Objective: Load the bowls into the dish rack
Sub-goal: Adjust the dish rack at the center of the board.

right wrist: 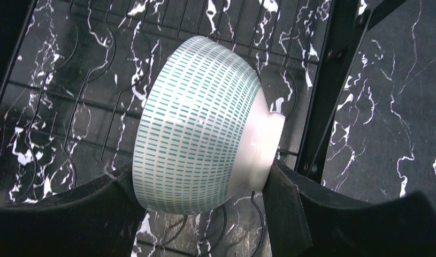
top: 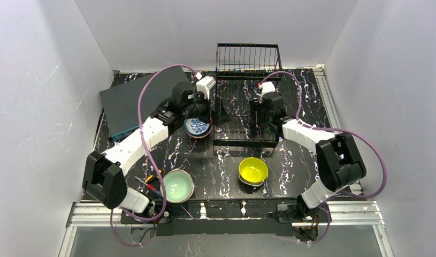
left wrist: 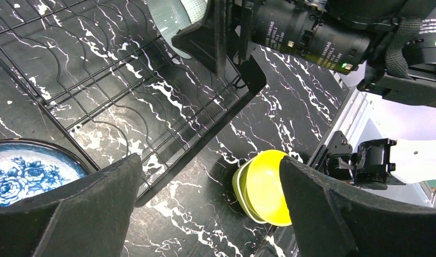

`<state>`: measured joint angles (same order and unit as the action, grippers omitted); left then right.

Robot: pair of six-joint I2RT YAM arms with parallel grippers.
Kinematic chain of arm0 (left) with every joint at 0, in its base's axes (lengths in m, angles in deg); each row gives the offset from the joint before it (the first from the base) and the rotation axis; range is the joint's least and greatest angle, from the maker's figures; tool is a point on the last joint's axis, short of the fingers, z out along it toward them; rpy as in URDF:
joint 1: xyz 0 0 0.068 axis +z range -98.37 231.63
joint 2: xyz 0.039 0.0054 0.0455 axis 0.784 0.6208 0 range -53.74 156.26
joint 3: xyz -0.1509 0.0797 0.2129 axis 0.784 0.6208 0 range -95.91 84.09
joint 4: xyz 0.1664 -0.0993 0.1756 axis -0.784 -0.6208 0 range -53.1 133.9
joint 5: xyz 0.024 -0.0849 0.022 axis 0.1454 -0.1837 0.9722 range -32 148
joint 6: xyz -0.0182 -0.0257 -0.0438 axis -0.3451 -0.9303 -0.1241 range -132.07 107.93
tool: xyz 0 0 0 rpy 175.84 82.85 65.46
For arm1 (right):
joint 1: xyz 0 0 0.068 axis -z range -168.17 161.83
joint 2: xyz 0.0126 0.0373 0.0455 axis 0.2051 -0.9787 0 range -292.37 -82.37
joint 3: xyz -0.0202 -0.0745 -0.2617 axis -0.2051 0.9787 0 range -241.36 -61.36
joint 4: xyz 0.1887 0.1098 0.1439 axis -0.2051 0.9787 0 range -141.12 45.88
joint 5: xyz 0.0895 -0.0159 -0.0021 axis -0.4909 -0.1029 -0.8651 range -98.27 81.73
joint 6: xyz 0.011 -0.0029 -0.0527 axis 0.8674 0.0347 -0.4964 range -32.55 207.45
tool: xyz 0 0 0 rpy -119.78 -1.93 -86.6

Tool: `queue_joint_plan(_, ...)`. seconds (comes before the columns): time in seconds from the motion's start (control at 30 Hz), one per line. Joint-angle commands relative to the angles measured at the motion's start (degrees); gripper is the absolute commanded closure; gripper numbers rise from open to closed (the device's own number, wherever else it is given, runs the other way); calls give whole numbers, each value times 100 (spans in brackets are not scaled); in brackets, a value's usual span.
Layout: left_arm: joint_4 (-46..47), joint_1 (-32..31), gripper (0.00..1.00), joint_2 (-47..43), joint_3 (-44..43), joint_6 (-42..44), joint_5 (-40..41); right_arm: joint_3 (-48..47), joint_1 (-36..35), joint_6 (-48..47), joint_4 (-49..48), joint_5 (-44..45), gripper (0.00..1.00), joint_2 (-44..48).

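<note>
The black wire dish rack (top: 242, 142) lies at the table's middle back, its upright basket (top: 247, 59) against the wall. My right gripper (right wrist: 199, 176) is shut on a white bowl with green dashes (right wrist: 197, 123), gripped rim to foot and held on its side just above the rack's wires (right wrist: 55, 96). My left gripper (left wrist: 209, 176) stands open with nothing between its fingers, well above the table by the rack's front left corner (left wrist: 124, 80). A blue-and-white patterned bowl (top: 197, 127) (left wrist: 23, 171) rests beside the rack. The yellow bowl (top: 253, 170) (left wrist: 264, 187) and the mint-green bowl (top: 178, 184) sit near the front.
A dark grey flat box (top: 132, 104) lies at the back left. A few small coloured sticks (top: 151, 184) lie left of the mint-green bowl. White walls close in the table on three sides, and a metal rail (top: 231, 210) runs along the near edge.
</note>
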<state>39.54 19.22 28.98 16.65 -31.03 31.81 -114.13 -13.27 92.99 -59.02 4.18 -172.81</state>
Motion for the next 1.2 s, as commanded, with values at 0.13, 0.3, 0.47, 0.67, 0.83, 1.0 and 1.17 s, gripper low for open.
queue_joint_plan(0.13, -134, 6, 2, -73, -281, 126, -252, -459, 32, -147, -883, 314, 99, -198)
queue_joint_plan(0.3, -122, 5, 2, -62, -295, 115, -296, -555, 25, -182, -869, 385, 99, -357)
queue_joint_plan(0.47, -109, 6, 2, -78, -293, 112, -307, -637, 27, -200, -902, 445, 99, -510)
queue_joint_plan(0.67, -109, 6, 2, -89, -280, 109, -272, -798, 30, -142, -883, 666, 99, -763)
queue_joint_plan(0.83, -100, 6, 2, -80, -282, 109, -272, -881, 29, -45, -880, 584, 99, -928)
queue_joint_plan(1.0, -100, 6, 2, -98, -283, 105, -289, -896, 27, 26, -942, 206, 99, -1018)
queue_joint_plan(1.17, -83, 6, 2, -85, -287, 94, -333, -926, 38, 52, -960, -117, 99, -1054)
